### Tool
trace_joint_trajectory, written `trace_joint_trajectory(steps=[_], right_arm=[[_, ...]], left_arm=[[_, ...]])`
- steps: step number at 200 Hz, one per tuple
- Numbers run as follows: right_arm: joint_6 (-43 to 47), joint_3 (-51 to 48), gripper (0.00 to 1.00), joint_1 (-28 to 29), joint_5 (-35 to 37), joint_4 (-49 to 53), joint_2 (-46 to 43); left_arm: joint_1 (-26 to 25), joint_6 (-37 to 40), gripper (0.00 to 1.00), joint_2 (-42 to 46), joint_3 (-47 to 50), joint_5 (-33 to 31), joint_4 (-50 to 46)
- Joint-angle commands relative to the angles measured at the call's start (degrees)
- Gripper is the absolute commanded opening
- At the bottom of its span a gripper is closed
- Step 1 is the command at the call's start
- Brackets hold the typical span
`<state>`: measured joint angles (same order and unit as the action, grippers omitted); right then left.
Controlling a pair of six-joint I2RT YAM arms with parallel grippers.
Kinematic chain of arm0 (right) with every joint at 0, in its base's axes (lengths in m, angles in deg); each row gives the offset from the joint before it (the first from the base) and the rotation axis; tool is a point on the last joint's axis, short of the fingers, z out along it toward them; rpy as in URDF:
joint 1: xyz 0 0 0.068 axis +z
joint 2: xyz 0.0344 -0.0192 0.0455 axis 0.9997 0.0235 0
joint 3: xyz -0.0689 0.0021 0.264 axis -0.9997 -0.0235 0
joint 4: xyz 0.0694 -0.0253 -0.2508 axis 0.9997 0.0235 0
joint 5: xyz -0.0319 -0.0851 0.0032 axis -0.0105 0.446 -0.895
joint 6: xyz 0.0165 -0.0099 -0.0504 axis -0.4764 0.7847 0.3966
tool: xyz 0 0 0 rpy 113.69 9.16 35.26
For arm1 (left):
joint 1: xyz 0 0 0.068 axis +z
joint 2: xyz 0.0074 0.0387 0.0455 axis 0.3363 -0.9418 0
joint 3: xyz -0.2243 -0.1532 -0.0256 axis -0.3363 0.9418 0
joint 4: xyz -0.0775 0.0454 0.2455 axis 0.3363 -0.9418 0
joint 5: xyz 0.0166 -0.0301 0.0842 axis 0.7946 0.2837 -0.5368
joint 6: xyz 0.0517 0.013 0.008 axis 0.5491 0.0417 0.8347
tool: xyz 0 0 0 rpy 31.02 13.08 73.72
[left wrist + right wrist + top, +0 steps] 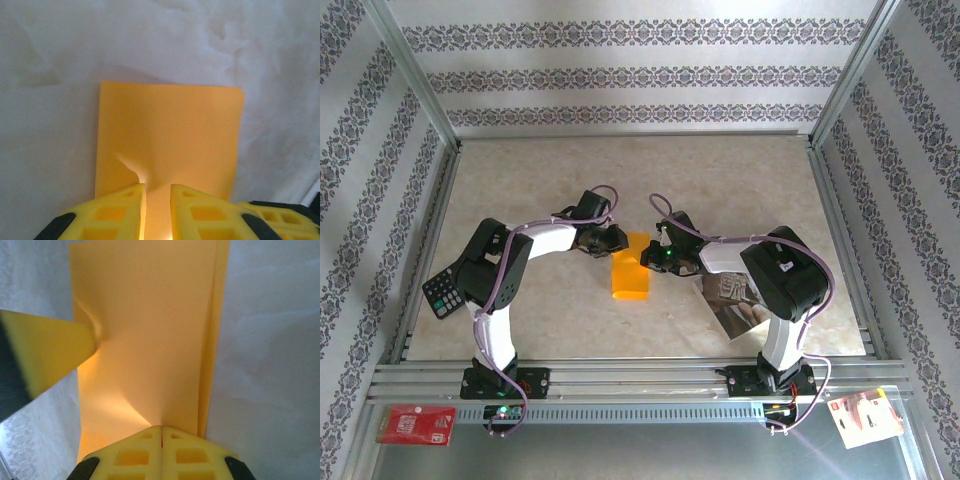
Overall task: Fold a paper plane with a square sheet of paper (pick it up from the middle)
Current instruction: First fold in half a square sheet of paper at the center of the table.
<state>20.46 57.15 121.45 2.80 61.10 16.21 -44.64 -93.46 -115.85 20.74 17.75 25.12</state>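
Note:
The square sheet of paper, bright orange, is folded over into a narrow double-layered strip in the middle of the table. My right gripper is shut on its right edge; in the right wrist view the pads meet tightly on the paper. My left gripper is at the opposite edge. Its yellow fingertips stand a narrow gap apart with the paper running between them, puckered at the left tip. One left finger touches the sheet's edge in the right wrist view.
A glossy printed photo sheet lies under the right arm. A black keypad sits by the left arm. A red card and a white-red packet lie on the near rail. Metal frame posts border the marbled tabletop.

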Motion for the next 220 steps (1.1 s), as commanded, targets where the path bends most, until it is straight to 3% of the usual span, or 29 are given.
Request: trace_joint_trajectory(steps=[1,33,68,120,220], right_arm=[[2.12,-0.66,0.00,-0.84,-0.89,5.75,0.36],[2.84,0.72,0.00,-2.74,-4.42,4.99,-1.87],[0.91,1.83,0.08,-4.99,-7.94,2.88,-4.64],[-0.91,3.58,0.15,-5.42,-5.67,2.40,-4.26],[-0.63,6.86,0.11,-2.21,-4.36,6.40,2.67]], left_arm=[[0.41,2.13,0.19,-0.97,-0.92,-0.36,-1.61],[0.39,2.18,0.19,-1.39,0.17,-0.36,-0.78],[0.39,2.60,0.19,-1.53,1.36,-1.29,-0.67],[0.43,2.89,0.19,-1.55,2.51,-1.75,-0.36],[0.43,3.52,0.20,-1.64,2.61,-2.38,-0.80]])
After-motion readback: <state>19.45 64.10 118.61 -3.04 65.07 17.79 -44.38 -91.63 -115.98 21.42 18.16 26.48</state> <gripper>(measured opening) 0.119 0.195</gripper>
